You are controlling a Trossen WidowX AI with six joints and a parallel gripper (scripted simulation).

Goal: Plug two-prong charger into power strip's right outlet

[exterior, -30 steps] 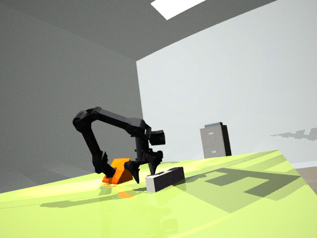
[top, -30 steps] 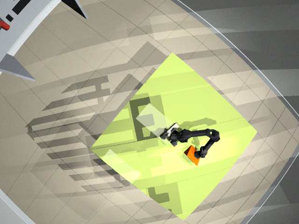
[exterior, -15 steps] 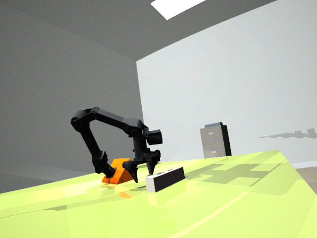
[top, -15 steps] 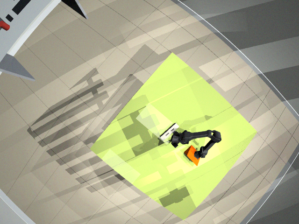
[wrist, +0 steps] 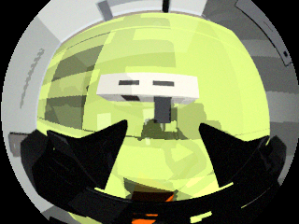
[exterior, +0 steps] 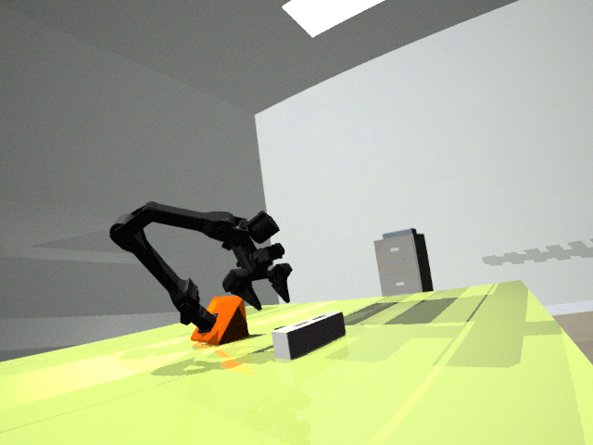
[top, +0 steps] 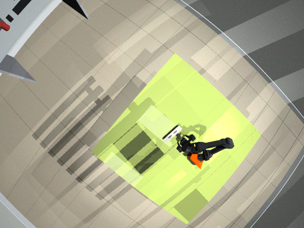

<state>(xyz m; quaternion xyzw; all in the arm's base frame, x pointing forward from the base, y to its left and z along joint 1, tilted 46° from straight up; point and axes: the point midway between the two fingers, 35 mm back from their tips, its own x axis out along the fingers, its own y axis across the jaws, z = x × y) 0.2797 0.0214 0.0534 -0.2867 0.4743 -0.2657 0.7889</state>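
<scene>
We see the gripper w/ jaws wide, nothing between; white power strip beyond them; dark block, prob. charger, ahead, between strip & jaws.

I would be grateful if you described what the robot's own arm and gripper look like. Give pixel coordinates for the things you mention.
The arm (top: 213, 145) (exterior: 179, 213) is matte black throughout, with slim, straight links and chunky, rounded joints. The gripper (top: 185, 141) (exterior: 274, 304) (wrist: 164, 125) is black too: its two jaws are broad and angular, tapering to pointed tips. No lettering or loose cables can be made out at this size.
</scene>
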